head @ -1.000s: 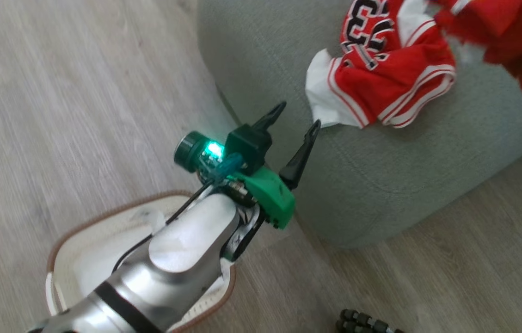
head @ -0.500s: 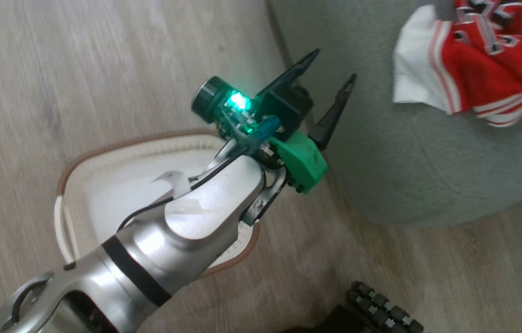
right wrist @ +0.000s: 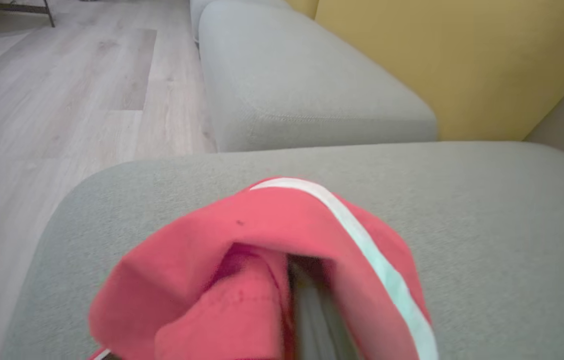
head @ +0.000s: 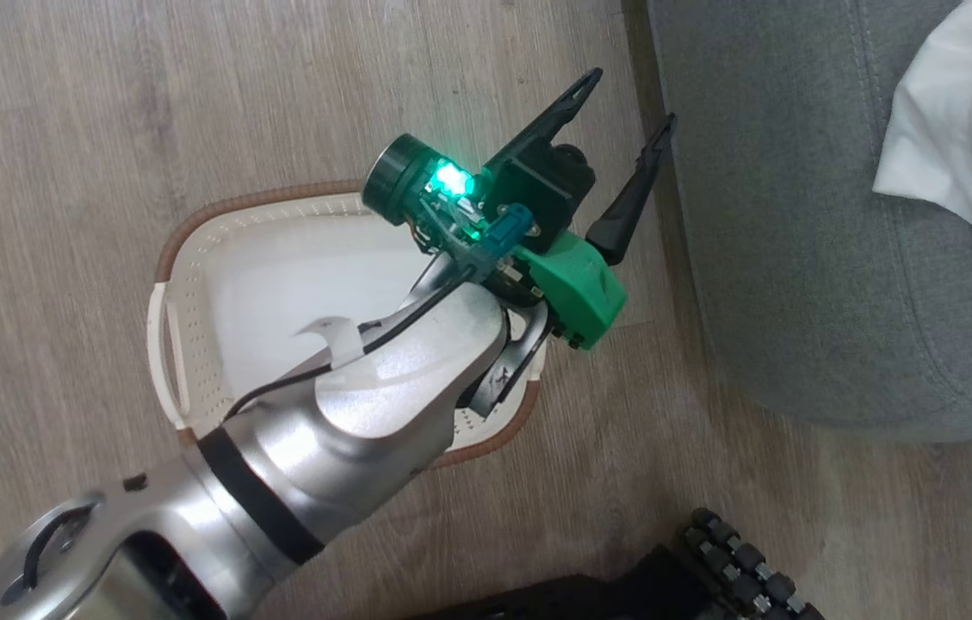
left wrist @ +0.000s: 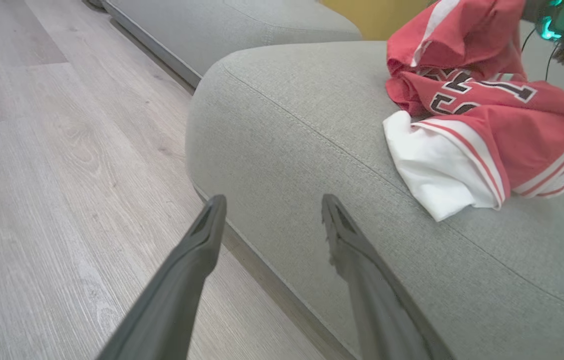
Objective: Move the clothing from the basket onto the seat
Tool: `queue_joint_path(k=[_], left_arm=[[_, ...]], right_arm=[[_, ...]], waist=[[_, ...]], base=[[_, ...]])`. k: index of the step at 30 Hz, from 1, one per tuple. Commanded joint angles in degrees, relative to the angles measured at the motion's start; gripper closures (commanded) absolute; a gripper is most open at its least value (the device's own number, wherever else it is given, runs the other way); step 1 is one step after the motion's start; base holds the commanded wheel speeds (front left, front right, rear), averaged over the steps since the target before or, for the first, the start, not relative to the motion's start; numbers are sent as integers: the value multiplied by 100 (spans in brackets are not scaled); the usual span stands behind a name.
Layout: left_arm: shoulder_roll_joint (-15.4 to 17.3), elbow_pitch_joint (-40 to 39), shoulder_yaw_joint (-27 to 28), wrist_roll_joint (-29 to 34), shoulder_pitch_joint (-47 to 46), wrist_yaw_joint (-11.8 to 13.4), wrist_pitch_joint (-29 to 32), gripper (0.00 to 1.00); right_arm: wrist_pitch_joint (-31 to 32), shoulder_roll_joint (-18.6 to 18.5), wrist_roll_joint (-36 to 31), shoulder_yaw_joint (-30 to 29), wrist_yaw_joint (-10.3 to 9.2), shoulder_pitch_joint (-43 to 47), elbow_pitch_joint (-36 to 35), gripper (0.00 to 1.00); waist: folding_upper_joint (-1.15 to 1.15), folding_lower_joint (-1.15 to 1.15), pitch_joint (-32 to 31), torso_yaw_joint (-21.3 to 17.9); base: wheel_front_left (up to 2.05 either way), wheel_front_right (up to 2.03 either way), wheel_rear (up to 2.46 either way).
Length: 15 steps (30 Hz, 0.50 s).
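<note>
The white basket (head: pixel 193 232) with a brown rim stands on the floor, left of the grey-green seat (head: pixel 795 258). Its inside shows plain white; my left forearm covers its right half. My left gripper (head: pixel 628 108) is open and holds nothing, hovering by the seat's near edge (left wrist: pixel 311 125); its tips (left wrist: pixel 272 205) point at the cushion. Red clothing (left wrist: pixel 486 125) with white striped trim and numbers lies bunched on the seat, and a white corner (head: pixel 950 146) of it reaches the head view's right edge. More red clothing (right wrist: pixel 262 235) hangs over my shut right gripper above the seat (right wrist: pixel 461 225).
Pale wood floor (head: pixel 64 172) surrounds the basket. A second grey cushion (right wrist: pixel 286 75) and a yellow backrest (right wrist: pixel 436 60) lie beyond the seat. A black ribbed part (head: pixel 744 568) sits at the head view's bottom edge. My right arm's green housing (left wrist: pixel 561 20) hangs above the clothing.
The head camera has swung, bringing the basket to the middle and pushing the seat right. My left gripper, still open, has drawn away from the white corner of the clothing.
</note>
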Motion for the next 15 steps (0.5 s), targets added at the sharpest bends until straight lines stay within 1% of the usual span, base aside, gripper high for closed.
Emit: queue_joint_path(k=[1, 2, 4, 5, 6, 7, 11, 12, 15], left_arm=[[-53, -196, 140, -34, -68, 30, -72, 0], [-53, -187, 136, -61, -57, 32, -94, 0], [-53, -162, 131, -111, -35, 33, -132, 0], [-53, -156, 131, -134, -26, 37, -149, 0], [-53, -146, 133, -155, -17, 41, -165, 0], [-53, -137, 137, -173, -5, 43, -182, 0], [-53, -90, 157, -242, 53, 18, -235, 0], [-53, -90, 157, -242, 53, 18, -235, 0], [-53, -42, 186, -314, 141, -41, -265, 0]], right_arm=[[182, -296, 240, 227, -2, 40, 7, 69], [368, -330, 420, 419, -2, 23, 52, 62], [785, -415, 782, 794, -2, 18, 54, 39], [982, -464, 966, 948, -2, 11, 46, 25], [1161, -512, 1132, 1103, -2, 8, 15, 5], [1306, -561, 1281, 1240, -2, 1, -7, 0], [1816, -717, 1801, 1713, -2, -10, -69, 0], [1816, -717, 1801, 1713, -2, -10, -69, 0], [2141, -764, 2068, 2020, -2, -9, -57, 0]], waist=[[0, -1, -38, 11], [0, -1, -62, 20], [0, -1, -121, 36], [0, -1, -147, 40], [0, -1, -181, 41], [0, -1, -223, 41], [0, -1, -425, 25], [0, -1, -425, 25], [0, -1, -658, -2]], base=[[0, 0, 0], [0, 0, 0], [0, 0, 0], [0, 0, 0], [0, 0, 0], [0, 0, 0], [0, 0, 0], [0, 0, 0], [0, 0, 0]])
